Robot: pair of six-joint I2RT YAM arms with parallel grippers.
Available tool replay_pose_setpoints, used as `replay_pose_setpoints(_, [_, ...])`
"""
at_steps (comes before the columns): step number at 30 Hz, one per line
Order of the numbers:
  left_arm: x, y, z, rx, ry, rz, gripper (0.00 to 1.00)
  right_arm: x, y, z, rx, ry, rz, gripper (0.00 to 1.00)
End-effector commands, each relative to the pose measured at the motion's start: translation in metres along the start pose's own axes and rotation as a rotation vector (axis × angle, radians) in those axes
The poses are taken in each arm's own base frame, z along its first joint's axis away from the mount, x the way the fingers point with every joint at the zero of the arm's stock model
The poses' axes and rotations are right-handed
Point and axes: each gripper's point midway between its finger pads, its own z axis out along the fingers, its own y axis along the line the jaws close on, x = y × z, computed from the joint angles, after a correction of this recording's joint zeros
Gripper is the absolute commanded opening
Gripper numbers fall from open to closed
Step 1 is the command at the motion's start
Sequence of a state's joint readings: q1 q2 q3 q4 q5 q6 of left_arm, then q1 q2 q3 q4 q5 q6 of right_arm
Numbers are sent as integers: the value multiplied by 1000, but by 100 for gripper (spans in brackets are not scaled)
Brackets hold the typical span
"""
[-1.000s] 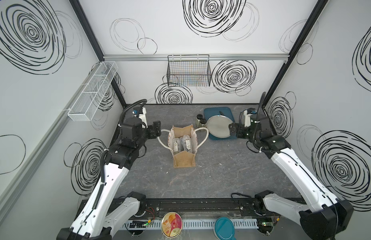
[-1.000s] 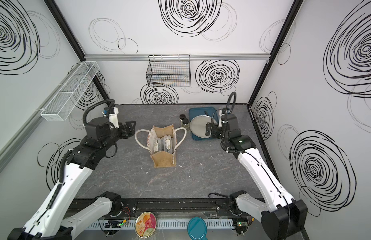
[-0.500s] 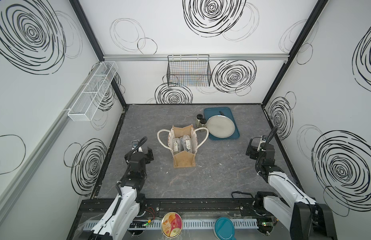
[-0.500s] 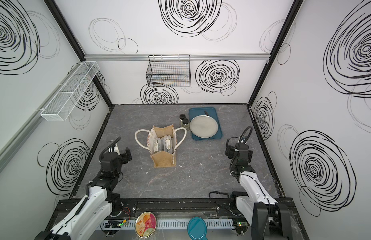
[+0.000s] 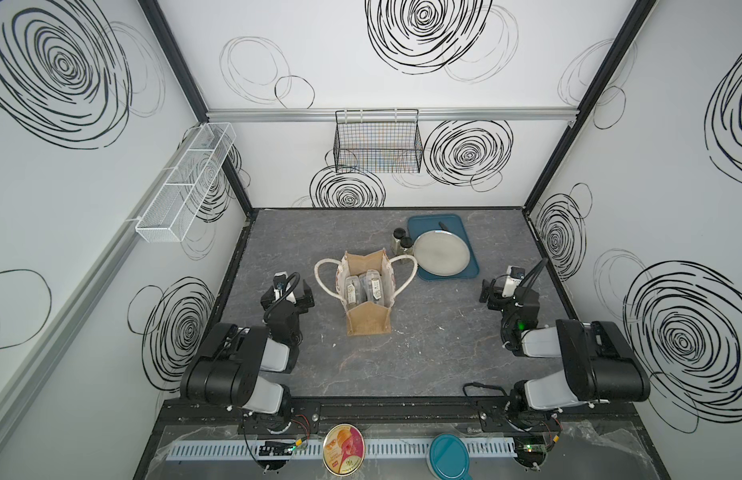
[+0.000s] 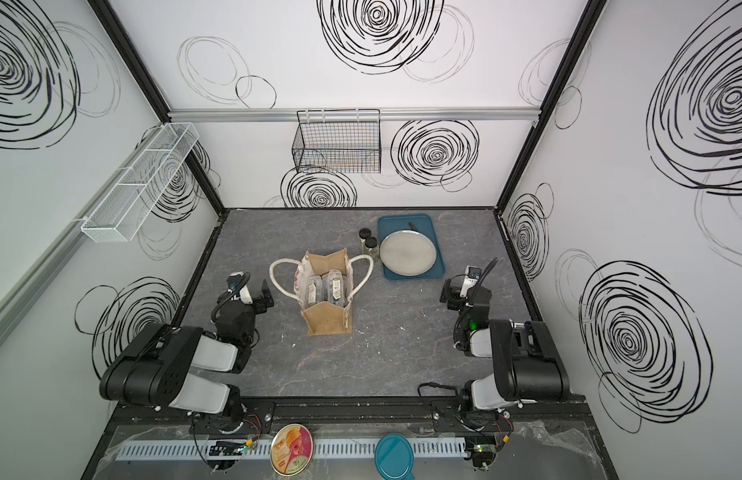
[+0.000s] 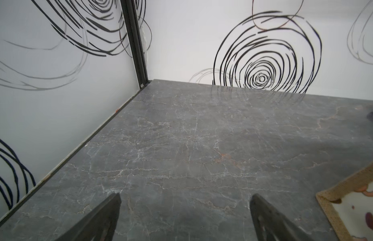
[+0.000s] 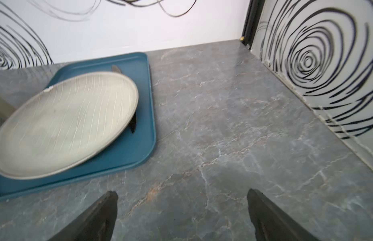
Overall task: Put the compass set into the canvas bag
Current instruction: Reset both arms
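Both top views: mounted high over the near edge, looking steeply down on the whole bench (image 5: 402,353) toward the back wall (image 5: 361,62); coverage nearly identical.
Left wrist view: low and close over the bench, facing the rear left corner post (image 7: 135,41); canvas bag (image 7: 348,208) at the frame margin.
Right wrist view: low, facing the rear right corner post (image 8: 249,18); tray (image 8: 129,150) alongside.

Canvas bag (image 7: 352,210) only a corner at the left-wrist edge — dark object (image 8: 133,125) mostly under the plate (image 8: 62,125)
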State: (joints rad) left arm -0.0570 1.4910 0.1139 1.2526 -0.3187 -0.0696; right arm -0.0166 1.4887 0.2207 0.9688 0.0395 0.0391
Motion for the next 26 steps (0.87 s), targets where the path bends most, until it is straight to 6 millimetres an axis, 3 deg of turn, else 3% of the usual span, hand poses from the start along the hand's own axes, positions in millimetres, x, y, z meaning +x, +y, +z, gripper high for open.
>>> replay_pose_setpoints(1, [-50,-6,4,15,-177,-41,99,-44,5,6,-17,-98,1,100])
replay_pose_setpoints(26, [-50,-12,8,-26,-163,5,99,-42,2,12,-6,-78,7,100])
